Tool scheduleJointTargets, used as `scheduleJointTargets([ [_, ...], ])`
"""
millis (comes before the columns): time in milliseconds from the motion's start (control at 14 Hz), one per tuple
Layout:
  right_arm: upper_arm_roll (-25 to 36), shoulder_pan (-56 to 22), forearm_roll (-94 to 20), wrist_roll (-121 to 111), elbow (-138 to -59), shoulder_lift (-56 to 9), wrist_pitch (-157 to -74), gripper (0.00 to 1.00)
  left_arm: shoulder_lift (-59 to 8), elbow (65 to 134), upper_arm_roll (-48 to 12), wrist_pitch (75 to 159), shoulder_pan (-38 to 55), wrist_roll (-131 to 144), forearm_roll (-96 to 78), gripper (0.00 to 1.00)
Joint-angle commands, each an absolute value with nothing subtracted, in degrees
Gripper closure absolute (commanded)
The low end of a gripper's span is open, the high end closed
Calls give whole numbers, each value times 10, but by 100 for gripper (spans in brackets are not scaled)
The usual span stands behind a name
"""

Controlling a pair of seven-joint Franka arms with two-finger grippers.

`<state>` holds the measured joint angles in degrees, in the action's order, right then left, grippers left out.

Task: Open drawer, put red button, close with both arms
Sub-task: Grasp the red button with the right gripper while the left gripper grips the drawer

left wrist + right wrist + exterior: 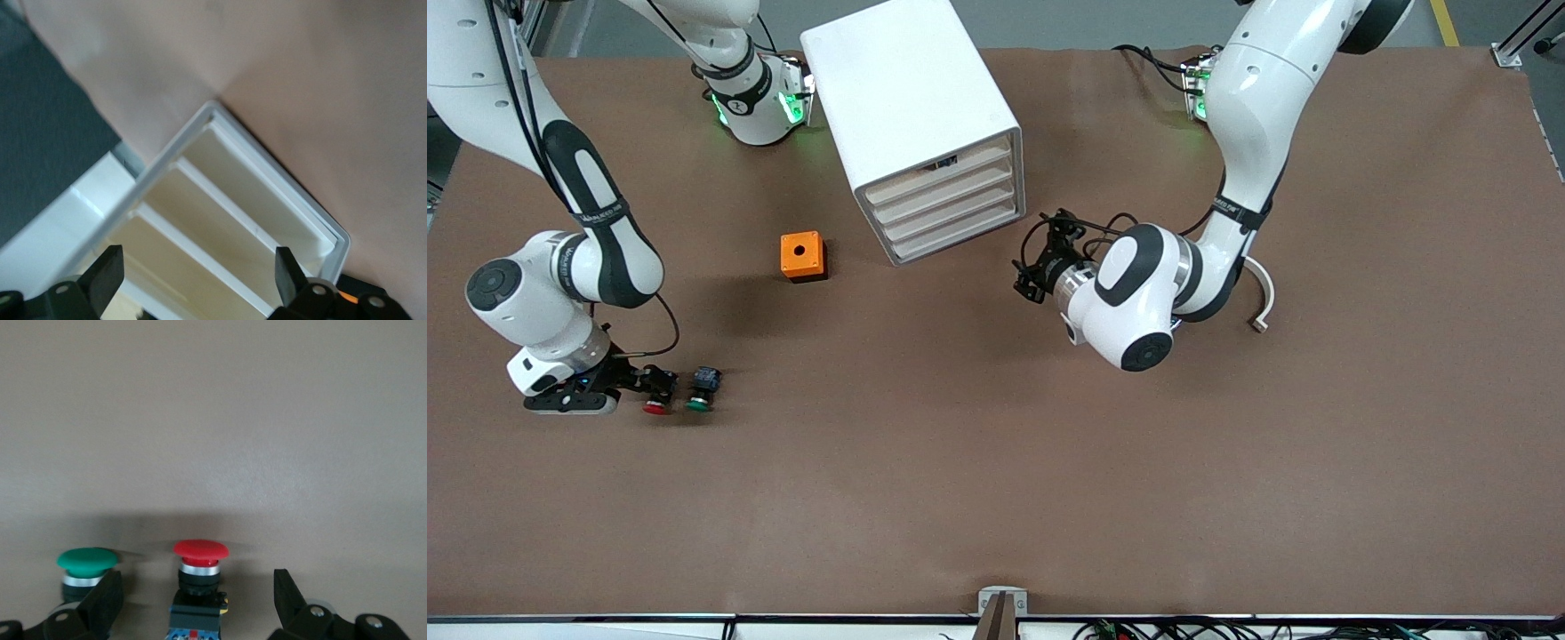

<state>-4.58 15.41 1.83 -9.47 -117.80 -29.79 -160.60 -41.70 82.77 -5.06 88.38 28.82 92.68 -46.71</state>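
The white cabinet (911, 98) stands at the middle of the table, and its four drawers (951, 200) all sit flush and shut. My left gripper (1036, 267) is open and empty just in front of the drawer fronts, which show in the lower middle of the left wrist view (227, 220). The red button (656, 407) lies on the table near the right arm's end. My right gripper (660, 384) is low and open, its fingers (293, 600) on either side of the red button's (200, 550) black body, apart from it. The left gripper (198, 273) is empty.
The green-capped twin button (701, 402) lies right beside the red one, close to one right finger (100, 600). The orange box with a hole (802, 256) sits beside the cabinet toward the right arm's end. A curved white piece (1263, 298) lies by the left arm.
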Motion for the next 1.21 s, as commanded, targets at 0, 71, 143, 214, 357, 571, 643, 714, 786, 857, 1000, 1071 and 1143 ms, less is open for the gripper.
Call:
scheduleJointTargets([
  [0, -55, 168, 13, -97, -1193, -307, -1637, 0, -442, 809, -53, 875, 298, 1023, -511, 0],
  [71, -55, 168, 13, -97, -1194, -308, -1638, 0, -453, 809, -54, 875, 300, 1053, -521, 0],
  [143, -55, 168, 13, -97, -1194, -309, -1638, 0, -461, 809, -54, 875, 305, 1078, -533, 0],
  [214, -55, 169, 13, -97, -1194, -311, -1638, 0, -470, 809, -54, 875, 309, 1100, -545, 0],
  [357, -55, 168, 13, -96, -1194, -311, -1636, 35, -483, 809, -54, 874, 319, 1135, -559, 0],
  [571, -55, 170, 13, -93, -1194, -310, -1633, 76, -498, 810, -54, 870, 336, 1168, -578, 0],
  [643, -55, 174, 13, -93, -1194, -310, -1633, 89, -502, 811, -57, 865, 345, 1174, -578, 0],
  [714, -55, 174, 13, -93, -1194, -310, -1633, 99, -502, 812, -61, 855, 351, 1175, -578, 0],
  [786, -55, 174, 13, -94, -1194, -309, -1632, 100, -503, 814, -68, 844, 353, 1176, -578, 0],
  [857, -55, 174, 13, -96, -1193, -309, -1632, 100, -503, 814, -76, 836, 356, 1176, -578, 0],
  [1000, -55, 171, 14, -98, -1188, -303, -1623, 100, -504, 816, -83, 822, 364, 1177, -577, 0],
  [1071, -56, 171, 14, -98, -1183, -299, -1613, 100, -504, 818, -83, 818, 369, 1177, -577, 1],
  [1143, -57, 170, 14, -97, -1175, -291, -1598, 100, -505, 821, -83, 817, 372, 1177, -577, 15],
])
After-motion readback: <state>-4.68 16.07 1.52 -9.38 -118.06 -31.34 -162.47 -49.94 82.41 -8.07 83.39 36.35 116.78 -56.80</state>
